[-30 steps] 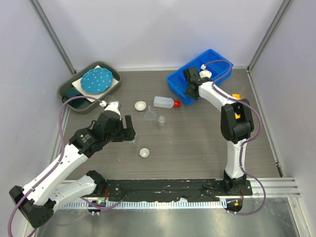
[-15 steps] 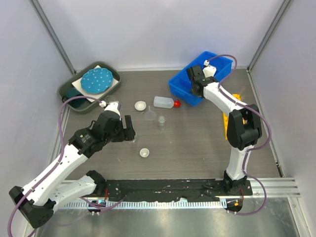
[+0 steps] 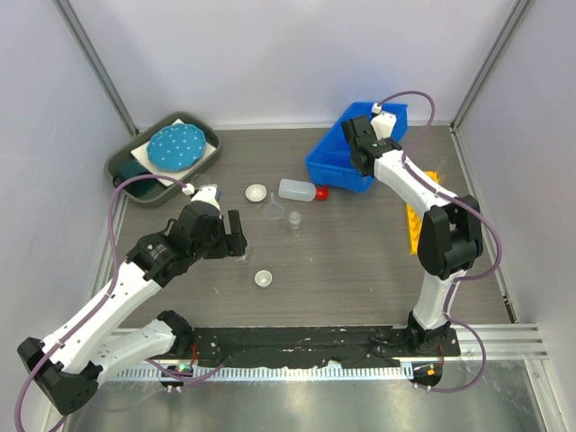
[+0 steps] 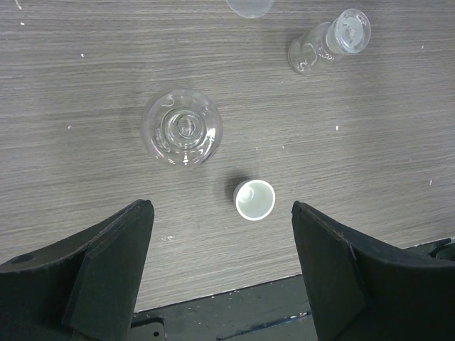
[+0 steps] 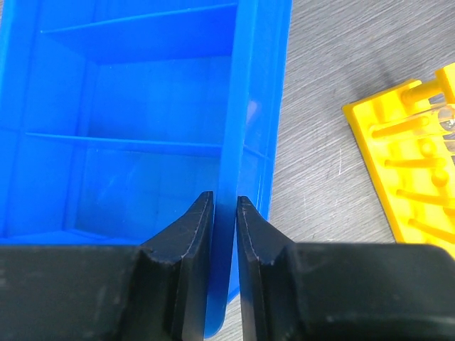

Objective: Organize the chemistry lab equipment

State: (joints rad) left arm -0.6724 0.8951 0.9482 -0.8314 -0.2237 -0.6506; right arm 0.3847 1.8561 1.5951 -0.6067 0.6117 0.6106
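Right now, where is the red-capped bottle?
In the top view, the red-capped bottle lies on its side mid-table, between the small white dish on its left and the blue bin on its right, cap toward the bin.

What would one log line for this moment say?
right gripper: shut on blue bin wall | left gripper: open, empty | red-capped bottle: lying on table

both arms are wearing glossy white shells between chunky black joints, the left arm [image 3: 133, 281] and the right arm [image 3: 407, 182] alike. a thin purple cable [image 3: 111, 225] is looping loosely beside each one and is joining a small white connector near the wrist. the left gripper [image 4: 222, 207] is showing two broad matte black fingers [image 4: 106, 263] with bevelled, wedge-shaped tips, while the right gripper [image 5: 224, 202] is showing black fingers [image 5: 188, 241] tapering to narrow blunt points.
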